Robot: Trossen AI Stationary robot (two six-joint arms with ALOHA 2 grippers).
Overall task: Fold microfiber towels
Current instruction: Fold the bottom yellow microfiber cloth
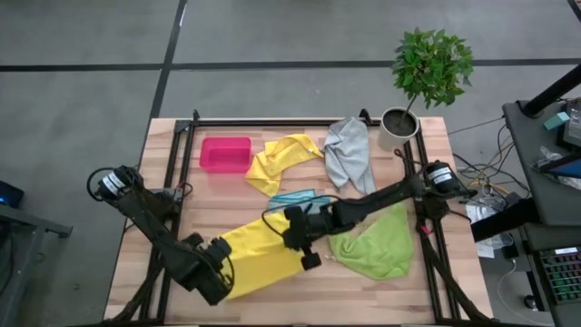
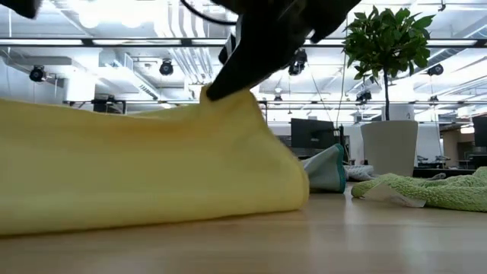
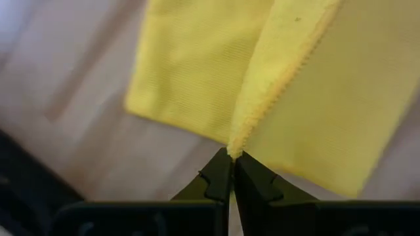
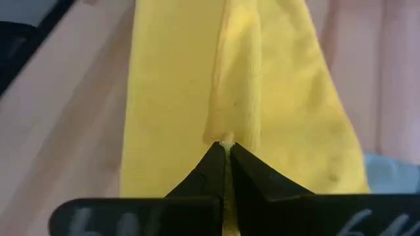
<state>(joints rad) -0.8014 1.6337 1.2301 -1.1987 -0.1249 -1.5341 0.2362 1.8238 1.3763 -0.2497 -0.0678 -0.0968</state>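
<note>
On bare wood, our left gripper (image 3: 231, 157) and right gripper (image 4: 226, 147) each pinch the yellow towel's (image 1: 259, 254) edge thinly, so uneven pulling could slip it free.

Both arms are built from dark, matte links with rounded joints. White round labels are seen at the shoulder joints. The left fingers (image 3: 216, 180) are moulded black with notched, tapered tips.

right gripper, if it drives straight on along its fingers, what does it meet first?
The right gripper is shut on a pinched ridge of the lifted yellow microfiber towel, so it would push straight into that cloth first, then likely the wooden table under it. Depth is hard to judge.
</note>
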